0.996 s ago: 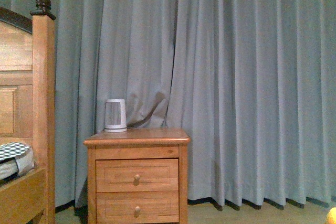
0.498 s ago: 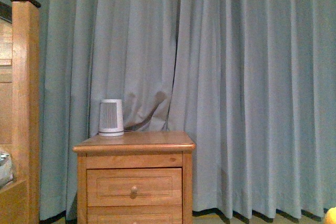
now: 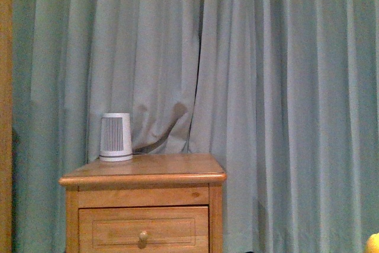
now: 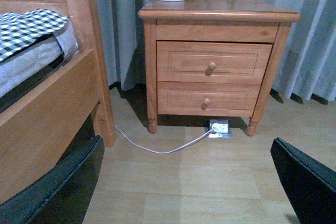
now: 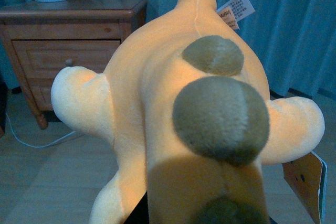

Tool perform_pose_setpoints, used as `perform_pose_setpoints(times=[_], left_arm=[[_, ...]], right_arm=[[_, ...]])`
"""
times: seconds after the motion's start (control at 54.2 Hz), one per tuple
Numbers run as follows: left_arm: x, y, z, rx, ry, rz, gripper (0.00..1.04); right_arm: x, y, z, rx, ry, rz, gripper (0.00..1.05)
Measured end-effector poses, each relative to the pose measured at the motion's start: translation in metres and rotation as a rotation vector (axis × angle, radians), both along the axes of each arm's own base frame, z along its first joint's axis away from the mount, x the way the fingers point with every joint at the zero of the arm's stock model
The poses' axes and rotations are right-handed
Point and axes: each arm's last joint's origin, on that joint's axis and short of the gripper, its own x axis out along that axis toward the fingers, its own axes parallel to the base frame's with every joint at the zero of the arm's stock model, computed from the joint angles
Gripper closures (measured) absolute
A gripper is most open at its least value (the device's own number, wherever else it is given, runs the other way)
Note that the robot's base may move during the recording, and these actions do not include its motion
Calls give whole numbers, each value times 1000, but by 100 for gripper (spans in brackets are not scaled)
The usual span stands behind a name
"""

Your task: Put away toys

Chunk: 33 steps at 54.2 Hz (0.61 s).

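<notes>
A: So, where is the toy?

B: The plush animal (image 5: 173, 103) fills the right wrist view, close to the lens and clear of the wooden floor (image 5: 47, 182). It is orange-yellow, with round brown nubs (image 5: 220, 119) along it, a white label (image 5: 236, 8) and a brown card tag (image 5: 303, 179). In the front view only a yellow sliver of it shows, in the lower right corner of the frame.

A: And the right pincer?

B: Holding the plush. The plush covers it, so only bits of its fingers show.

A: The left pincer (image 4: 186, 145)?

B: Open, holding nothing, its two dark fingers (image 4: 58, 187) wide apart with bare floor between them.

A: What else is there?

B: A wooden nightstand (image 3: 142, 177) sits in the lower left of the front view. A white ribbed device (image 3: 115, 137) stands on the left part of its top, and a grey-blue curtain (image 3: 284, 87) hangs across the frame behind. The left wrist view shows two drawers in the nightstand and a bed (image 4: 47, 108) just beside it. A white cable (image 4: 163, 149) runs over the floor to a socket block (image 4: 219, 128) under the nightstand.
</notes>
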Motion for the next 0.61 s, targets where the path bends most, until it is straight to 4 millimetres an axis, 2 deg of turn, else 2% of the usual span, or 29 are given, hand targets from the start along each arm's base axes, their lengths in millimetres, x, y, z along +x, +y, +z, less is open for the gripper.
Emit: perform_pose_setpoints(times=[0.609], left_arm=[[0,0,0,0,0,6,6]], right_arm=[[0,0,0,0,1,11,97]])
